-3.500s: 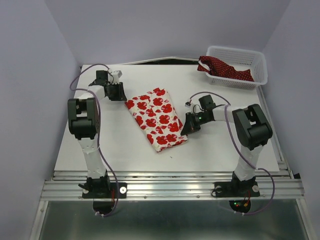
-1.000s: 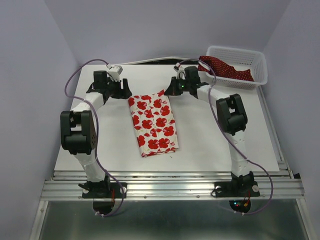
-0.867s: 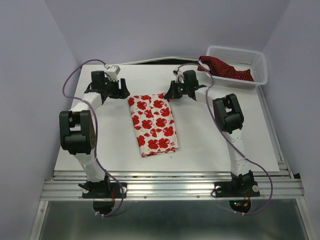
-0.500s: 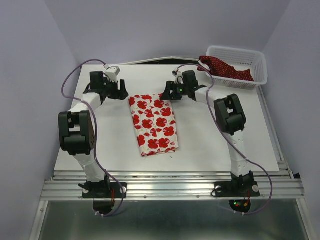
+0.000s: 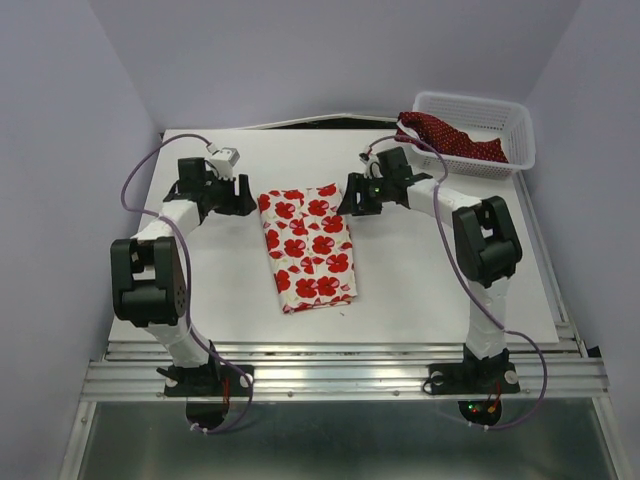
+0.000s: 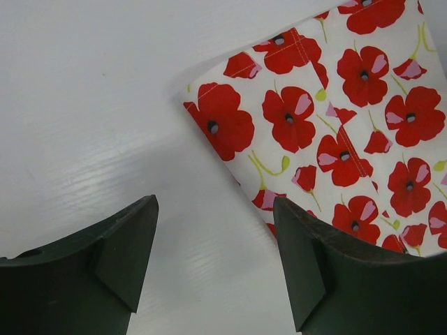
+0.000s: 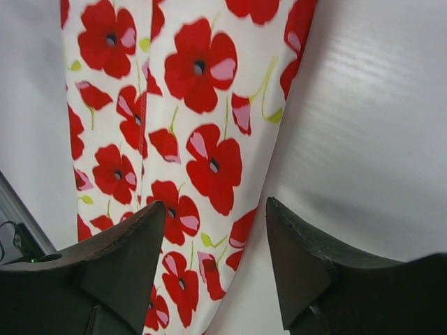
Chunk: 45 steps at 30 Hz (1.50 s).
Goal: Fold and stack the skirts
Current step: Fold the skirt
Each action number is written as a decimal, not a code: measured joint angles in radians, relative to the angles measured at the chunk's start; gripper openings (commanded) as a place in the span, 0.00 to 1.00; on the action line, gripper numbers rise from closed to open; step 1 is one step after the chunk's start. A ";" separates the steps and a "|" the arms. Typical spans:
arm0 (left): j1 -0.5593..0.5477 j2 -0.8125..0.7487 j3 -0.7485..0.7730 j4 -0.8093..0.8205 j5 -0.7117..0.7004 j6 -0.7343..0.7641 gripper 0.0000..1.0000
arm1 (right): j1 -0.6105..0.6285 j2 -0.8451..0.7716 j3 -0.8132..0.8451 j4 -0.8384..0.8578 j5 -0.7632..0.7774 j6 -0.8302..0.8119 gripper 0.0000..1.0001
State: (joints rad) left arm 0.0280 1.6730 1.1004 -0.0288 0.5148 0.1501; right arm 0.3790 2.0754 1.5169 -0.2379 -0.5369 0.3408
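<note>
A white table stands in front of me, with two robot arms reaching forward from its near edge. Between them lies the white poppy skirt, folded into a long narrow panel that runs from the far middle of the table back toward the arms on a slight slant. It lies flat with fairly even edges, which suggests this fold is done or nearly so.

The left gripper is raised just beside the skirt's far left corner. Its wrist camera shows two dark fingers spread wide with only bare table between them. The corner of the cloth lies just ahead, untouched.

The right gripper mirrors it at the far right corner. Its own camera shows the fingers parted over the cloth's right edge, with the print lying smooth beneath and nothing pinched (no lift or bunching there). So both claws are open and empty, one at each far corner. That is the placing you would expect of a pair working the top edge together.

The dark red skirt, speckled with tiny white dots, is heaped in the white lattice basket at the table's far right corner, part of it draped over the basket's left rim. It is not yet folded, so I judge roughly half the task is left. That skirt must come out, be folded and be set on the poppy one.
</note>
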 measured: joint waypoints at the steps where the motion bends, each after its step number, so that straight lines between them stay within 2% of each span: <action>1: 0.000 0.002 -0.003 -0.002 0.006 -0.005 0.77 | 0.000 0.003 -0.012 -0.002 -0.007 0.005 0.64; 6: 0.000 0.024 -0.008 -0.006 0.027 -0.026 0.77 | 0.000 0.030 -0.083 -0.018 -0.057 0.041 0.64; 9: 0.000 0.025 -0.008 -0.005 0.032 -0.031 0.77 | -0.005 0.033 -0.117 0.023 -0.106 0.082 0.54; 10: 0.000 0.025 -0.008 -0.005 0.033 -0.032 0.77 | -0.005 0.037 -0.125 0.039 -0.119 0.095 0.46; 12: 0.000 0.026 -0.008 -0.005 0.034 -0.035 0.77 | -0.005 0.055 -0.138 0.086 -0.156 0.135 0.40; 16: 0.000 0.029 -0.008 -0.005 0.035 -0.036 0.74 | -0.007 0.092 -0.155 0.161 -0.230 0.213 0.55; 19: 0.000 0.034 -0.008 -0.008 0.036 -0.035 0.70 | -0.006 0.090 -0.163 0.193 -0.253 0.225 0.58; 23: -0.005 0.032 -0.008 -0.037 0.029 -0.023 0.72 | -0.006 0.056 -0.203 0.208 -0.246 0.208 0.64; 26: -0.031 0.009 -0.015 -0.077 -0.011 0.005 0.73 | -0.005 0.009 -0.239 0.196 -0.227 0.190 0.63; 31: -0.103 -0.101 -0.054 -0.113 -0.046 0.034 0.73 | -0.005 -0.031 -0.257 0.179 -0.205 0.192 0.55; 36: -0.105 -0.125 -0.054 -0.111 -0.056 0.028 0.73 | -0.005 0.010 -0.239 0.171 -0.218 0.236 0.48; 43: -0.091 -0.095 -0.053 -0.109 -0.092 -0.011 0.73 | -0.005 0.059 -0.217 0.172 -0.250 0.277 0.18; 45: -0.068 -0.052 -0.050 -0.108 -0.077 -0.039 0.73 | -0.006 0.064 -0.217 0.176 -0.256 0.285 0.17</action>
State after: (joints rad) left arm -0.0395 1.6211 1.0500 -0.1368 0.4381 0.1116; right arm 0.3729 2.1399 1.2995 -0.0616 -0.7929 0.6258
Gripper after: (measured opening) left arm 0.731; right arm 0.201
